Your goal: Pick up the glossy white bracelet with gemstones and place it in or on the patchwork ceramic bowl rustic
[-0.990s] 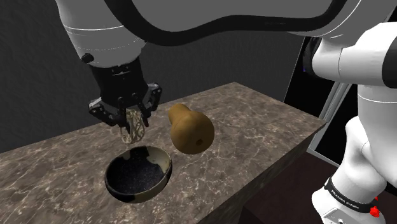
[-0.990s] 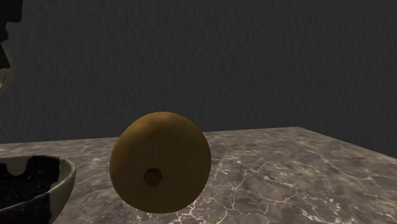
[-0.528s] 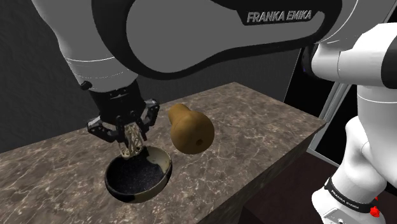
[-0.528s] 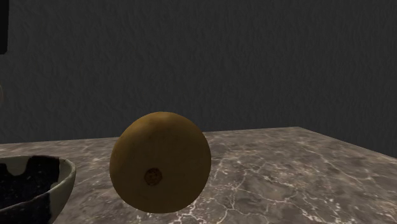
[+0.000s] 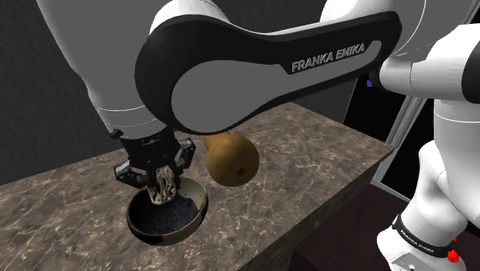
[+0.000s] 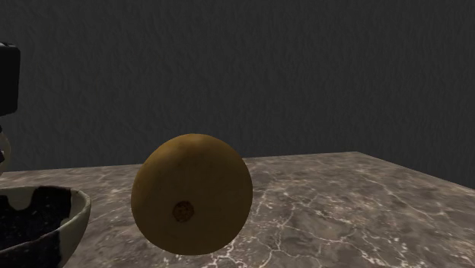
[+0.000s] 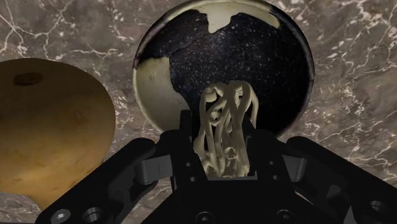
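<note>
My black gripper (image 5: 160, 187) hangs just over the bowl, shut on a cream, openwork bracelet (image 5: 162, 185). In the wrist view the bracelet (image 7: 226, 126) stands upright, clasped between the fingers, directly above the bowl's dark speckled inside (image 7: 254, 57). The bowl (image 5: 171, 218) is dark inside with cream patches on its rim and sits on the marble top near the front edge. Its rim (image 6: 72, 209) also shows at the second exterior view's lower left.
A brown gourd (image 5: 228, 156) lies on the marble counter (image 5: 308, 154) just beside the bowl, towards the shoulder view's right; it looms large as the gourd (image 6: 192, 194) in the second exterior view. The white arm spans overhead. A black area (image 5: 377, 100) lies beyond the counter's right end.
The gripper has come down with the bracelet, from well above the bowl to just over its rim, and shifted slightly toward the bowl's middle. Bowl and gourd have not moved.
</note>
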You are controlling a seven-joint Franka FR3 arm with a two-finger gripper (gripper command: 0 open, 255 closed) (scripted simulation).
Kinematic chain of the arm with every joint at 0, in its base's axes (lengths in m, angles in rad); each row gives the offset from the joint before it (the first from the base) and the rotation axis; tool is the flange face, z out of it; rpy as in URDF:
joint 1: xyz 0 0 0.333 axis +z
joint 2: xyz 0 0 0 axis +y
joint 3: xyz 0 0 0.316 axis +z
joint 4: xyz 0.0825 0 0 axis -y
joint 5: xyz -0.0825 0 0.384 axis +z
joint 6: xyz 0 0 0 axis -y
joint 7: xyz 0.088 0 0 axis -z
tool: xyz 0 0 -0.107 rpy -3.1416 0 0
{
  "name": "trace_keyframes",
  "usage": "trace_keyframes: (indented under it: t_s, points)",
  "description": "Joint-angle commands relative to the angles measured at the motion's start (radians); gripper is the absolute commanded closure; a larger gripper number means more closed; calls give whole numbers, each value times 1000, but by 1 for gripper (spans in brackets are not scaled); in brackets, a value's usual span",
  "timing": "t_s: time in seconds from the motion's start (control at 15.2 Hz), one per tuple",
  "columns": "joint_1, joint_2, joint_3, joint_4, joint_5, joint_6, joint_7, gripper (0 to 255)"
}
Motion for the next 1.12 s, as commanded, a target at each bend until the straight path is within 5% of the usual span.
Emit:
trace_keyframes:
  t_s: [0.0,0.46,0.53,0.86,1.06]
  points:
    - [-5,-6,0,-24,2,19,4,255]
    - [-5,-6,0,-24,2,19,4,255]
    - [-5,-6,0,-24,2,19,4,0]
    - [-5,-6,0,-24,2,19,4,0]
    - [29,12,3,102,-5,-90,-7,0]
